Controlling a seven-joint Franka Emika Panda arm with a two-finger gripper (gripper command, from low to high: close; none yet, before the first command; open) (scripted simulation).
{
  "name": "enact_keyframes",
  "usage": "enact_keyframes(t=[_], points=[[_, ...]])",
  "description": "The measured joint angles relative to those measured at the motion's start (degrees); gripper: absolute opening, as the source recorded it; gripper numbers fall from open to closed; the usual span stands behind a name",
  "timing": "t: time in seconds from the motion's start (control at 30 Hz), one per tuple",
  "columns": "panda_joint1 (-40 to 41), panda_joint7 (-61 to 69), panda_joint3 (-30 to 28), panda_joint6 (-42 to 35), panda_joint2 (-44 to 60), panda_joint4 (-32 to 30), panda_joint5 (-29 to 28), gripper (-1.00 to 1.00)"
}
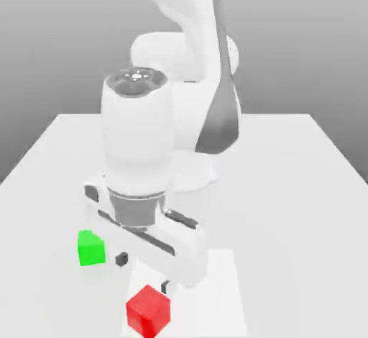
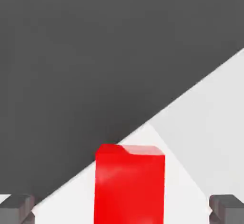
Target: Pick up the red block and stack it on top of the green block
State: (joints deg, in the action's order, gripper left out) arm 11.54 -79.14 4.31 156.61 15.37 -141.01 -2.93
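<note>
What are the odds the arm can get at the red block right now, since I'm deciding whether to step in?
Probably yes: the gripper is open, and in the hand view the red block lies between its fingertips, with nothing seen blocking it.

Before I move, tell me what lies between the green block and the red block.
In the exterior view, the gripper's left fingertip comes between green block and red block.

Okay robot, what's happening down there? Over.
Gripper open, nothing held. Red block on the white patch. Green block uncovered. Over.
</note>
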Motion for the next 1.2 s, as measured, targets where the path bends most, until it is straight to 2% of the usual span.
enact_keyframes(t=[0.07, 0.1, 0.33, 0.5, 0.83, 0.9, 1.07, 1.1, 1.2], points=[[-0.47, -0.6, -0.62, 3.39, 4.15, 0.56, -0.6, 0.0], [-0.72, -0.85, -0.93, 4.95, 6.04, 0.83, -0.93, -1.0], [-0.71, -0.97, -0.94, 5.33, 6.42, 0.88, -1.04, -1.0], [0.26, 0.22, -0.05, -1.89, -2.49, -0.83, 0.48, -1.0], [13.02, 2.11, -8.75, -3.43, -22.75, -19.55, -0.24, -1.0], [13.94, 2.98, -10.1, -1.95, -23.69, -21.9, 0.53, -1.0], [13.59, 4.85, -10.53, 7.19, -14.93, -22.3, 3.13, -1.0], [13.67, 5.4, -10.25, 9.15, -12.88, -22.22, 3.92, 1.0], [13.66, 5.4, -10.25, 9.15, -12.88, -22.22, 3.91, 1.0]])
